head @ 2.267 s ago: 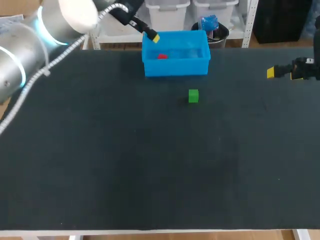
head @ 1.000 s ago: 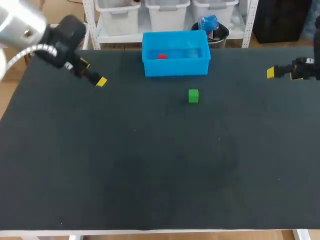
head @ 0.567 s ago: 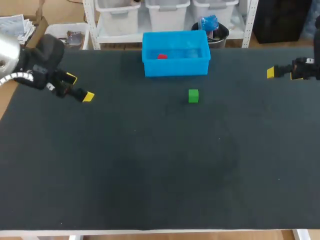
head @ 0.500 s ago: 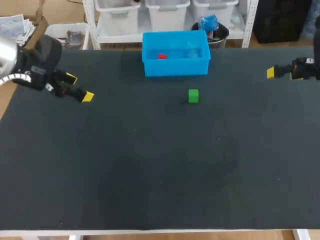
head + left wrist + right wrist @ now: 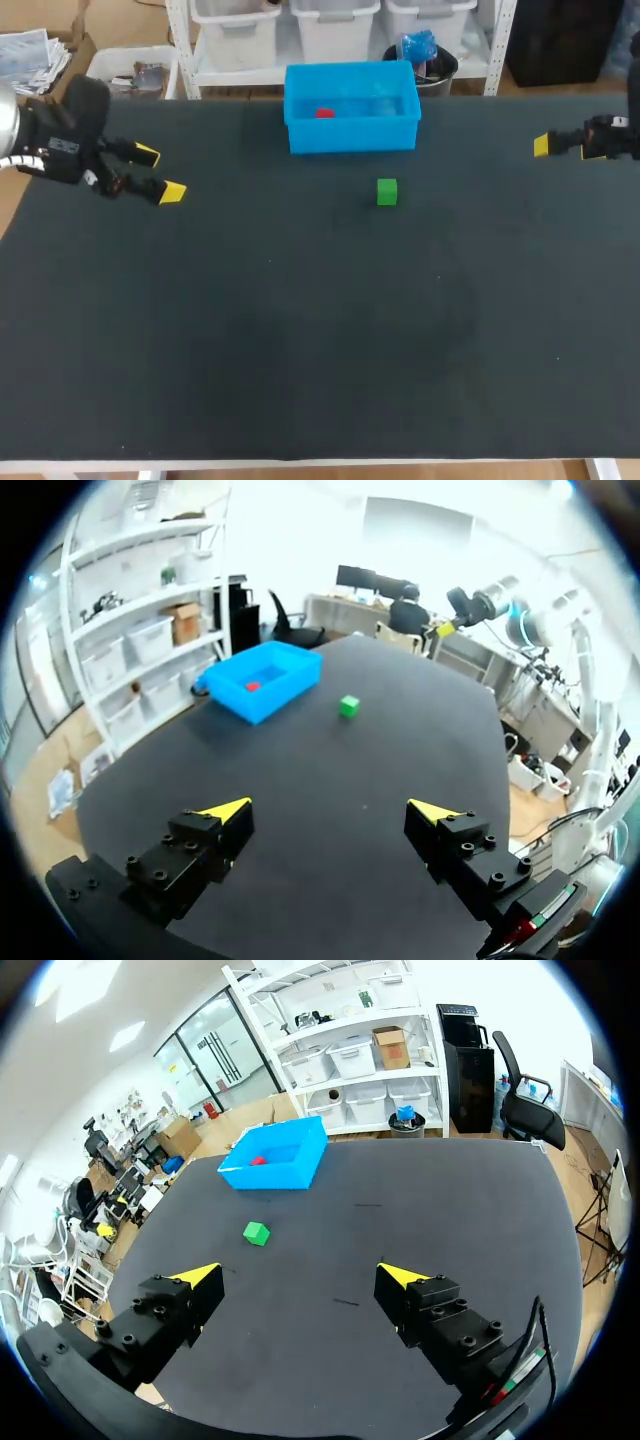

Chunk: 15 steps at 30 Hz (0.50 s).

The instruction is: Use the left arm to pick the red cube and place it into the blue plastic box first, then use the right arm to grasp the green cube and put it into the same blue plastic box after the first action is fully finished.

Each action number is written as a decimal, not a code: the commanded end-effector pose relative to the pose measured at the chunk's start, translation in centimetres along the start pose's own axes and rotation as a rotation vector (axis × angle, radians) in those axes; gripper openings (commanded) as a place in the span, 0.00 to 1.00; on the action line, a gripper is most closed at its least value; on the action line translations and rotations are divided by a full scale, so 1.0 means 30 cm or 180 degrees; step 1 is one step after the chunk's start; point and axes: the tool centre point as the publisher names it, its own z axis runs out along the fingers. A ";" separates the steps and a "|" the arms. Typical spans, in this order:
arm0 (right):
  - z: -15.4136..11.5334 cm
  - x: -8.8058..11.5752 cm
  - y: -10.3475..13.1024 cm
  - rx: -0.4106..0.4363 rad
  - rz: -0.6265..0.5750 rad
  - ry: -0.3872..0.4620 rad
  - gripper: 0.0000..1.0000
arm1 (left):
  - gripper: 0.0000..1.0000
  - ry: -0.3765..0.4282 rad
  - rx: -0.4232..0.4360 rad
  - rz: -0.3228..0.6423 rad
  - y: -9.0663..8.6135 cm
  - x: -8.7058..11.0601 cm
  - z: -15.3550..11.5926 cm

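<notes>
The red cube point(image 5: 324, 113) lies inside the blue plastic box point(image 5: 350, 135), so the left gripper point(image 5: 160, 174) hangs aside, spread and empty. The green cube point(image 5: 387, 192) sits on the table point(image 5: 300, 350), probably for the right gripper point(image 5: 300, 1278), also spread.

Left arm point(image 5: 55, 140) cut off just past the counter's point(image 5: 300, 350) left edge, right arm point(image 5: 612, 138) at its right edge. From above, both yellow tips of the right claw point(image 5: 542, 146) visible, one only partly. Red cube point(image 5: 324, 113) partly hidden behind the blue box's point(image 5: 350, 135) near wall.
</notes>
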 end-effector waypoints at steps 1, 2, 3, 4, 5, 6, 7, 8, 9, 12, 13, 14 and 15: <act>0.003 -0.001 0.000 0.0004 -0.0001 0.0002 1.00 | 1.00 -0.0011 0.0021 0.0006 0.009 0.000 0.007; 0.003 -0.001 0.000 0.0004 -0.0001 0.0002 1.00 | 1.00 -0.0011 0.0021 0.0006 0.009 0.000 0.007; 0.003 -0.001 0.000 0.0004 -0.0001 0.0002 1.00 | 1.00 -0.0011 0.0021 0.0006 0.009 0.000 0.007; 0.003 -0.001 0.000 0.0004 -0.0001 0.0002 1.00 | 1.00 -0.0011 0.0021 0.0006 0.009 0.000 0.007; 0.003 -0.001 0.000 0.0004 -0.0001 0.0002 1.00 | 1.00 -0.0011 0.0021 0.0006 0.009 0.000 0.007; 0.003 -0.001 0.000 0.0004 -0.0001 0.0002 1.00 | 1.00 -0.0011 0.0021 0.0006 0.009 0.000 0.007; 0.009 -0.009 0.002 0.0061 -0.0019 0.0045 1.00 | 1.00 -0.0011 0.0021 0.0006 0.009 0.000 0.007; 0.016 -0.018 0.011 0.0083 -0.0035 0.0065 1.00 | 1.00 -0.0011 0.0021 0.0006 0.009 0.000 0.007; 0.026 -0.028 0.022 0.0136 -0.0063 0.0118 1.00 | 1.00 -0.0011 0.0021 0.0006 0.009 0.000 0.007; 0.069 -0.057 0.077 0.0231 -0.0158 0.0228 1.00 | 1.00 -0.0011 0.0021 0.0006 0.009 0.000 0.007; 0.084 -0.064 0.097 0.0242 -0.0193 0.0262 1.00 | 1.00 -0.0011 0.0021 0.0006 0.009 0.000 0.007; 0.101 -0.069 0.120 0.0262 -0.0227 0.0303 1.00 | 1.00 -0.0011 0.0021 0.0006 0.009 0.000 0.007; 0.120 -0.073 0.140 0.0279 -0.0248 0.0340 1.00 | 1.00 -0.0011 0.0021 0.0006 0.009 0.000 0.007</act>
